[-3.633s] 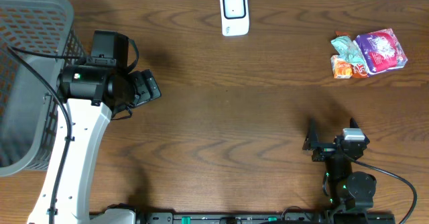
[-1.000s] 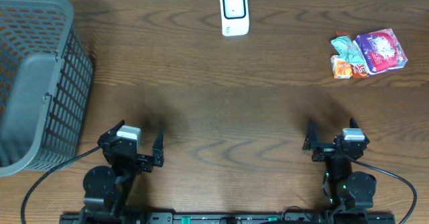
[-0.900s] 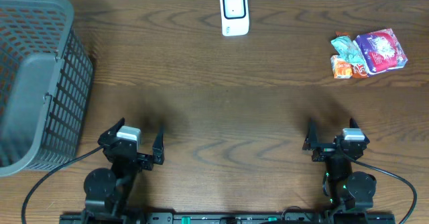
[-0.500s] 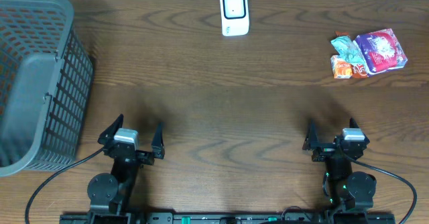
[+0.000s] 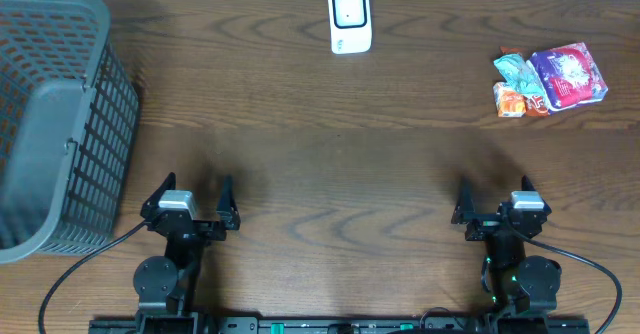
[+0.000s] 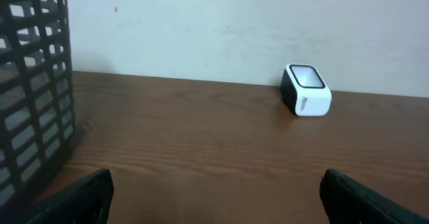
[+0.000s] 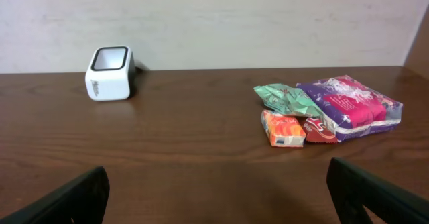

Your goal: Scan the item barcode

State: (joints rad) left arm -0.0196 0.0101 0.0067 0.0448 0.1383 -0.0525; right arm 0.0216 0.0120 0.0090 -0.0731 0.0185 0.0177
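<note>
The white barcode scanner (image 5: pixel 350 19) stands at the table's far edge, its window facing up; it also shows as the scanner (image 6: pixel 306 90) and the scanner (image 7: pixel 110 73) in the wrist views. The items lie together at the far right: a purple packet (image 5: pixel 570 74), a green packet (image 5: pixel 517 69) and a small orange packet (image 5: pixel 510 101). The right wrist view shows the purple packet (image 7: pixel 348 106), green packet (image 7: pixel 288 98) and orange packet (image 7: pixel 283 128) ahead and to the right. My left gripper (image 5: pixel 197 186) and right gripper (image 5: pixel 494 189) are raised at the front edge, both open and holding nothing.
A tall dark grey mesh basket (image 5: pixel 60 124) fills the left end of the table and appears as the basket (image 6: pixel 33 83) at the left of the left wrist view. Bare wood lies between the grippers and the scanner. A pale wall backs the table.
The left arm has come back from beside the basket down to the front edge and turned its gripper to face straight ahead. The right arm has stayed put.
</note>
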